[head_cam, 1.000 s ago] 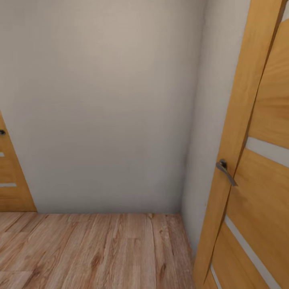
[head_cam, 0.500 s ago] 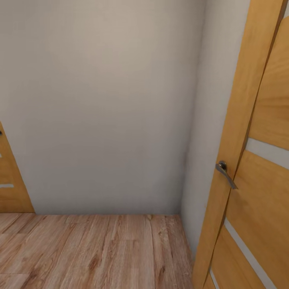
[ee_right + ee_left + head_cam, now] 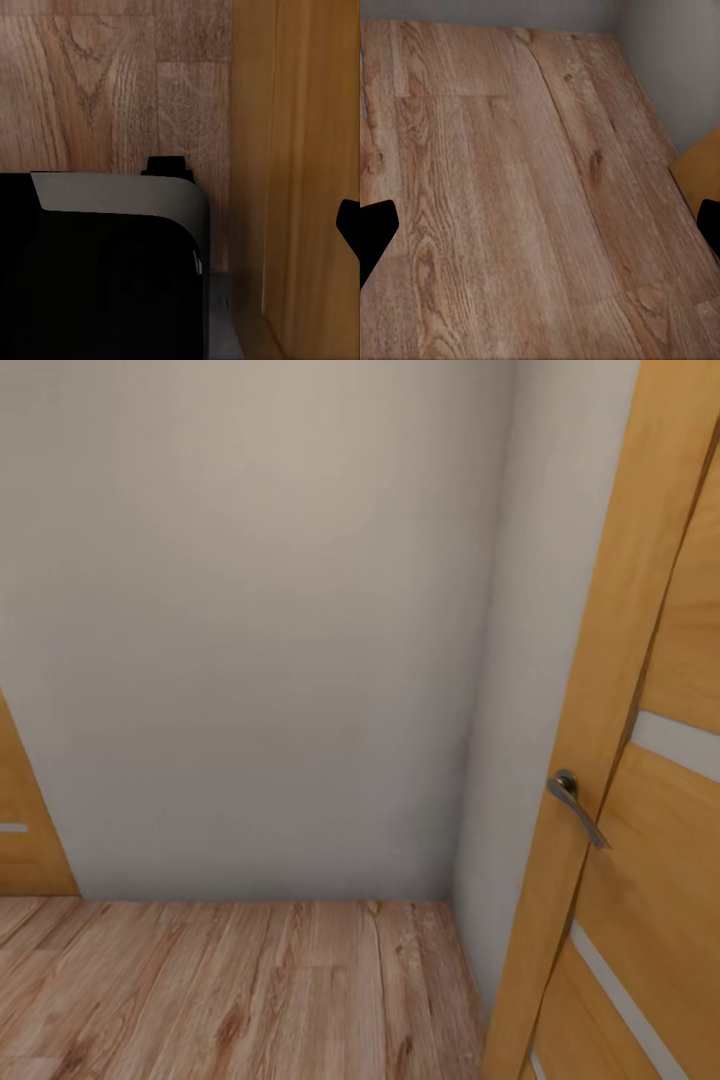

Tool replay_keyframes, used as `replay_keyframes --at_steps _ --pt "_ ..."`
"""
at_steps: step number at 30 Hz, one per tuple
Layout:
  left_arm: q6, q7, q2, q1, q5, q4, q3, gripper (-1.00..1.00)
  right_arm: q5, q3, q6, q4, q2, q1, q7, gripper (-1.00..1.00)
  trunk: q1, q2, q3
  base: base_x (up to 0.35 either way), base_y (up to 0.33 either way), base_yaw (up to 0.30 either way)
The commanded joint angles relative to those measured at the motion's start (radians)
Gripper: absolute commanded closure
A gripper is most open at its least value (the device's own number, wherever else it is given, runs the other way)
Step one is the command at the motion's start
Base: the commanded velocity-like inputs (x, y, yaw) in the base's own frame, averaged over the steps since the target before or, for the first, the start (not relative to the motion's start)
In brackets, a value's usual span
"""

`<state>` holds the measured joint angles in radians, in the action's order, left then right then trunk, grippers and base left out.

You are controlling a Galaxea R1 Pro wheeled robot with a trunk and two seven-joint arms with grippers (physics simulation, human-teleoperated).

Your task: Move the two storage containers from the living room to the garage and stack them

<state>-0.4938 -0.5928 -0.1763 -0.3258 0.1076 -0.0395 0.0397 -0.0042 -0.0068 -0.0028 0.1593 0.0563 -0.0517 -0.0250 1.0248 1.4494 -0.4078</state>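
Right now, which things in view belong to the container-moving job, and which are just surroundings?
Job-related:
- left gripper, fingers spread, nothing between them

Just surroundings:
- wood-plank floor
- pale wall
- wooden door with lever handle
- second door
- robot's dark base

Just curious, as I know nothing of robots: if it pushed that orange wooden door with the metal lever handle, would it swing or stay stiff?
The orange wooden door already stands angled from the grey wall, so it would probably swing. Its grey metal lever handle looks rigid and smooth, maybe slippery.
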Motion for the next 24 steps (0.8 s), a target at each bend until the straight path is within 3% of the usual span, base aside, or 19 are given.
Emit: replay_keyframes --at_steps 1,6,13,24 --pt "0.003 -0.01 0.0 -0.001 0.009 0.001 0.003 -1.0 0.0 -0.001 0.0 0.0 0.0 0.0 -0.003 -1.0 0.0 0.001 -0.001 0.062 0.0 0.0" --pt "0.003 -0.01 0.0 -0.001 0.009 0.001 0.003 -1.0 0.0 -0.001 0.0 0.0 0.0 0.0 -0.003 -1.0 0.0 0.001 -0.001 0.081 0.0 0.0" --pt "0.003 -0.01 0.0 -0.001 0.009 0.001 0.003 -1.0 0.0 -0.001 0.0 0.0 0.0 0.0 -0.003 -1.0 0.0 0.001 -0.001 0.257 0.0 0.0" --pt "0.003 -0.01 0.0 -0.001 0.009 0.001 0.003 -1.0 0.0 -0.001 0.0 0.0 0.0 0.0 -0.003 -1.0 0.0 0.001 -0.001 0.021 0.0 0.0"
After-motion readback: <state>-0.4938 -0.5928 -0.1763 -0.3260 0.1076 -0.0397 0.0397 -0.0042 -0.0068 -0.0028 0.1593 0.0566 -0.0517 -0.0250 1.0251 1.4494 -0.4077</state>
